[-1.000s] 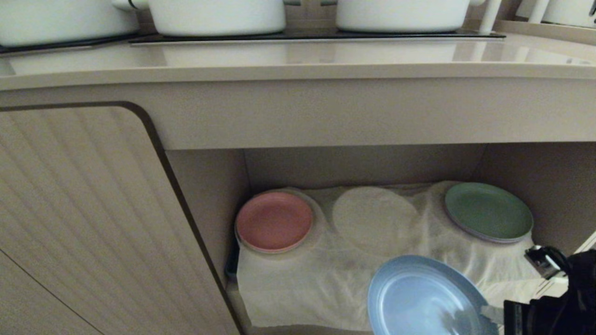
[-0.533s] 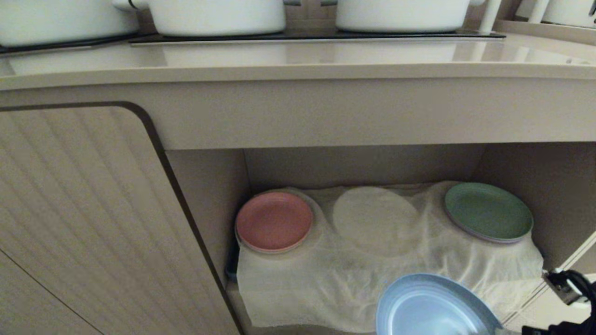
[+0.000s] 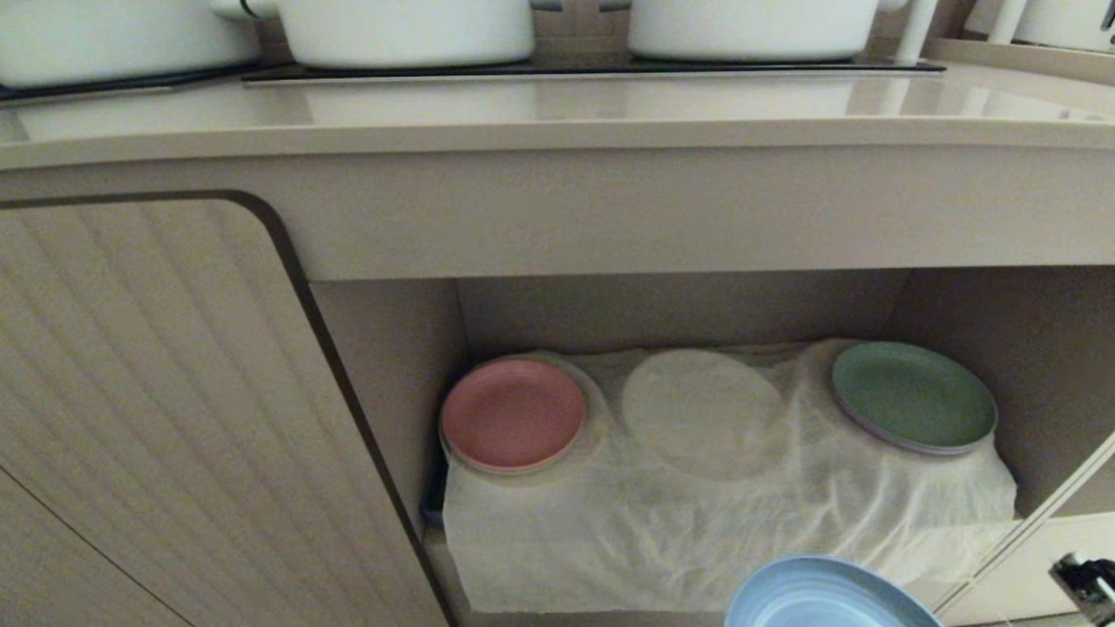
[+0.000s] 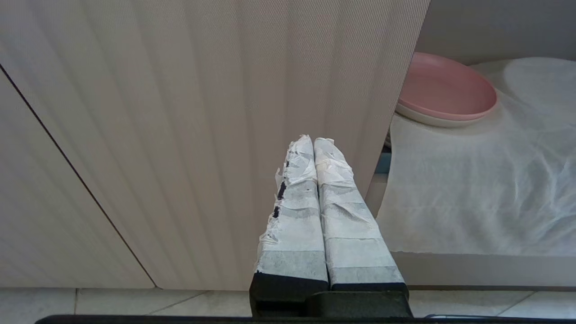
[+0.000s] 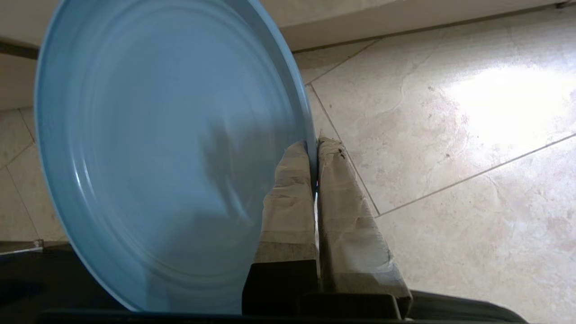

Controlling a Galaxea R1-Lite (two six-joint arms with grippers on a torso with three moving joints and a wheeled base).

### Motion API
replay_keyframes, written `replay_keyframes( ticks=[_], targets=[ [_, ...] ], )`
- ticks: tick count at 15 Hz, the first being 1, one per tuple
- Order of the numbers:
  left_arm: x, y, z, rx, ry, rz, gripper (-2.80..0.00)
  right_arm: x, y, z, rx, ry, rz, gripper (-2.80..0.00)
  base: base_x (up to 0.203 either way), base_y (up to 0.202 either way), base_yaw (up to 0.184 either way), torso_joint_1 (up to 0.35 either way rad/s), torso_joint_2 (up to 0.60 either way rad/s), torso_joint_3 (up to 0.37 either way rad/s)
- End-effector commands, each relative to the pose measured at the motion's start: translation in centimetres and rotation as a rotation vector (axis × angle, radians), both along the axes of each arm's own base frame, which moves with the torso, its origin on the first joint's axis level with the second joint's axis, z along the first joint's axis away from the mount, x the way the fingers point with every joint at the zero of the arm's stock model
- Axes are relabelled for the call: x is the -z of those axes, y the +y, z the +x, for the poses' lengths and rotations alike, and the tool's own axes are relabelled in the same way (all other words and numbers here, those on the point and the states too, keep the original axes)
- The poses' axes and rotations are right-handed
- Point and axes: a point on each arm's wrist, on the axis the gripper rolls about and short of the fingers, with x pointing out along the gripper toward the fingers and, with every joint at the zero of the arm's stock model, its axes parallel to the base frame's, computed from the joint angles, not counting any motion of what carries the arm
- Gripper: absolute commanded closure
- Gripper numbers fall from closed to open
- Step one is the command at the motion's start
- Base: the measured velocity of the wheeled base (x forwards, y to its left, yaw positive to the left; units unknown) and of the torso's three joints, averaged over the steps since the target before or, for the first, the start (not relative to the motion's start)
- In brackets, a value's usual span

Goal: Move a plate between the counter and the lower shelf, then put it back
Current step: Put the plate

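The light blue plate (image 3: 823, 596) shows only its far rim at the bottom edge of the head view, in front of the lower shelf (image 3: 714, 514) and clear of its white cloth. In the right wrist view the plate (image 5: 157, 148) hangs over the tiled floor, and my right gripper (image 5: 315, 146) is shut on its rim, one taped finger on each face. The beige counter (image 3: 557, 122) runs across the top of the head view. My left gripper (image 4: 313, 140) is shut on nothing and points at the ribbed cabinet door.
A pink plate (image 3: 512, 414) sits on the left hump of the cloth, a green plate (image 3: 913, 396) on the right hump; the middle hump (image 3: 702, 409) is bare. White pots (image 3: 405, 30) stand on the hob. A ribbed cabinet door (image 3: 165, 418) stands left of the niche.
The blue plate has drawn back out of the shelf towards me and sunk to the bottom edge of the head view. My right arm has dropped almost out of that view.
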Motion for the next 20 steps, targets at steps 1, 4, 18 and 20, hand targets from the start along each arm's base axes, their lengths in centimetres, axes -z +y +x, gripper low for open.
replay_keyframes(
  ticks=[1,4,18,20],
  targets=[
    [0.0,0.0,0.0,-0.001,-0.001,-0.001,0.0,-0.18,-0.17,-0.63,0.001,-0.027,0.009,0.0,0.0,0.0,0.0,0.0,0.0,0.0],
    [0.0,0.0,0.0,-0.001,-0.001,-0.001,0.0,-0.13,-0.33,-1.22,0.002,-0.016,0.007,0.0,0.0,0.0,0.0,0.0,0.0,0.0],
    [0.0,0.0,0.0,-0.001,-0.001,-0.001,0.0,0.03,-0.35,-1.36,0.031,-0.001,0.032,0.0,0.0,0.0,0.0,0.0,0.0,0.0],
    [0.0,0.0,0.0,-0.001,-0.001,-0.001,0.0,0.03,-0.34,-1.36,0.03,0.0,0.032,0.0,0.0,0.0,0.0,0.0,0.0,0.0]
  ],
)
